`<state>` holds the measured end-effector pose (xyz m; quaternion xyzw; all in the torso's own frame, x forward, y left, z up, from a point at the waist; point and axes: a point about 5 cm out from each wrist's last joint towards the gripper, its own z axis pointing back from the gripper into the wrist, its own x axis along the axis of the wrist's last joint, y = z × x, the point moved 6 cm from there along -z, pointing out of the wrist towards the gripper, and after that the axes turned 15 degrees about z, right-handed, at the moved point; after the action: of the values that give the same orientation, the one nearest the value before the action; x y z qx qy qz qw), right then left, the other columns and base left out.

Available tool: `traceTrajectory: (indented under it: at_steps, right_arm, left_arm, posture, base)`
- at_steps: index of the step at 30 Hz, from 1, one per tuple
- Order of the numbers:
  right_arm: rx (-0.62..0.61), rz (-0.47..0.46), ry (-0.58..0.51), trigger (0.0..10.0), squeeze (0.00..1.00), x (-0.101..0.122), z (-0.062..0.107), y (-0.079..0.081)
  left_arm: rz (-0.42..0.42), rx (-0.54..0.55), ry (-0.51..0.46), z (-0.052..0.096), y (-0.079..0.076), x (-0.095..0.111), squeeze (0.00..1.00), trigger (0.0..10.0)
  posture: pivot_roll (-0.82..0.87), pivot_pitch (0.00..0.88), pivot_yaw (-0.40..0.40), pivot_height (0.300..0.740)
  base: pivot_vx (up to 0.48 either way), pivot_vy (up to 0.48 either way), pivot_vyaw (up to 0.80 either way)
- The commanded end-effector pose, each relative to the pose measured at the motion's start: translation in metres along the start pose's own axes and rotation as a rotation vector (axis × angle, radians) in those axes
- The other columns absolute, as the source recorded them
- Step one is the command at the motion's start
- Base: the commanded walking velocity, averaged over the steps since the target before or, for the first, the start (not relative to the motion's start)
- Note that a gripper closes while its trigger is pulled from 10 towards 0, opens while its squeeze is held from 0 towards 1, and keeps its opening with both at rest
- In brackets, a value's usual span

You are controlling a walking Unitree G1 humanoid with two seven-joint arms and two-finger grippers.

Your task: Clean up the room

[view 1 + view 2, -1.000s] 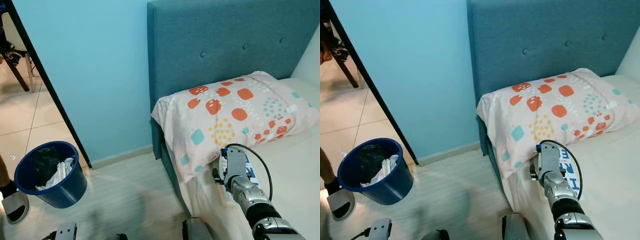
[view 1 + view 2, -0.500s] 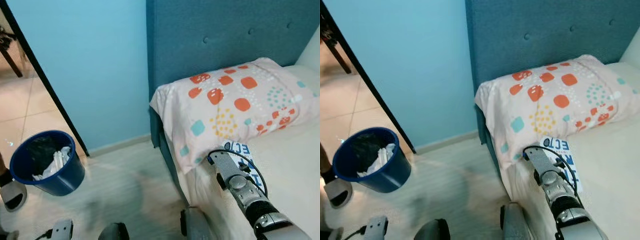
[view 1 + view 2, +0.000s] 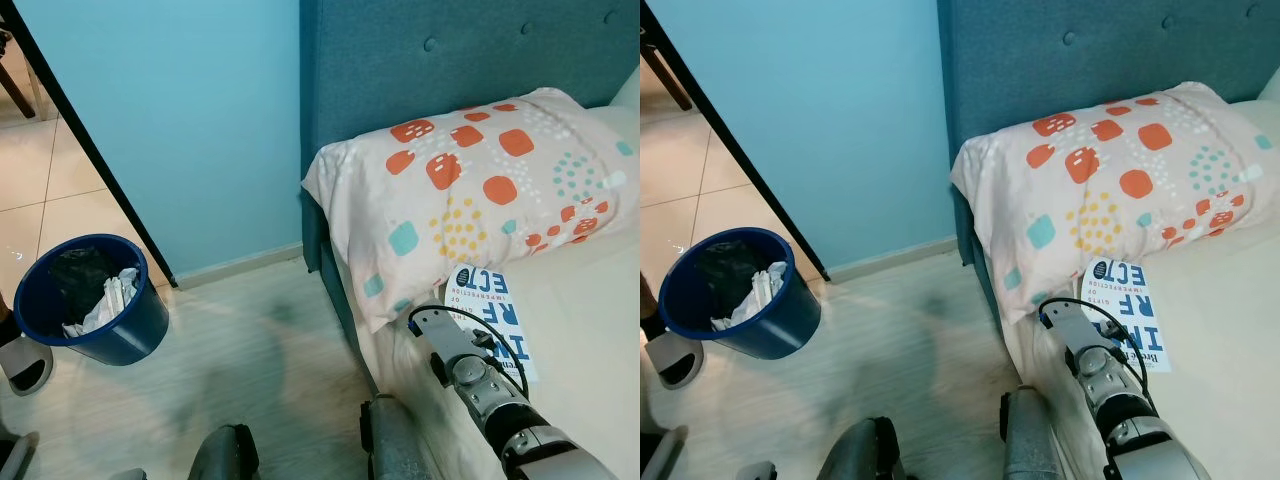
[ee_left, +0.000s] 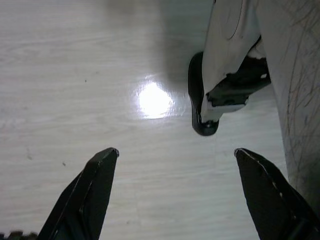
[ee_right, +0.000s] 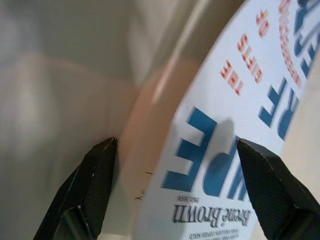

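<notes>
Right gripper is spread wide, directly above the white paperback book, one finger off its edge over the sheet. The book lies flat on the bed, just beyond the gripper, below the patterned pillow. Left gripper hangs wide apart over wooden floor.

We see the book only in part: our right arm covers its near corner, and the pillow overlaps its far edge. The pillow runs off the frame's right side. In the blue bin, the dark contents beside the white paper stay too murky for us to identify.
</notes>
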<state>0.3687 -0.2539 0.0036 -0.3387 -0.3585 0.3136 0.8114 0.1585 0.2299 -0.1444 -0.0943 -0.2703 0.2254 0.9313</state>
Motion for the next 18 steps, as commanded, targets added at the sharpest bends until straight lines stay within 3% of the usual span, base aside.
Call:
traceTrajectory:
  at_steps: [1, 4, 5, 7, 12, 18]
  right_arm:
    - [0.006, -0.006, 0.084, 10.0, 0.0, -0.027, 0.001, 0.008]
    - [-0.028, -0.005, 0.113, 10.0, 0.0, -0.038, 0.001, 0.0]
    - [-0.038, -0.004, 0.119, 8.6, 0.0, -0.042, 0.001, -0.002]
    - [-0.059, 0.01, 0.128, 0.0, 0.0, -0.047, 0.001, -0.007]
    - [-0.107, 0.059, 0.113, 0.0, 0.0, -0.046, 0.001, -0.019]
    - [-0.11, 0.084, 0.088, 0.0, 0.0, -0.043, 0.0, -0.021]
  left_arm:
    - [0.015, -0.011, 0.061, 0.002, -0.002, -0.025, 0.0, 10.0]
    - [0.011, -0.003, 0.048, 0.003, 0.0, -0.024, 0.0, 10.0]
    - [0.01, 0.004, 0.042, 0.003, 0.001, -0.024, 0.0, 10.0]
    - [0.015, 0.013, 0.029, 0.004, 0.002, -0.023, 0.0, 10.0]
    - [0.035, 0.018, 0.006, 0.004, 0.003, -0.022, 0.0, 10.0]
    - [0.033, 0.017, 0.005, 0.004, 0.002, -0.023, 0.0, 10.0]
  posture:
    - [-0.06, 0.343, 0.008, 0.606]
    - [-0.06, 0.354, 0.006, 0.606]
    - [-0.06, 0.358, 0.002, 0.606]
    - [-0.05, 0.363, -0.003, 0.606]
    - [-0.05, 0.367, -0.01, 0.606]
    - [-0.05, 0.367, -0.012, 0.606]
  base:
    - [0.0, 0.0, 0.0]
    - [0.0, 0.0, 0.0]
    - [0.0, 0.0, 0.0]
    - [0.0, 0.0, 0.0]
    - [0.0, 0.0, 0.0]
    - [0.0, 0.0, 0.0]
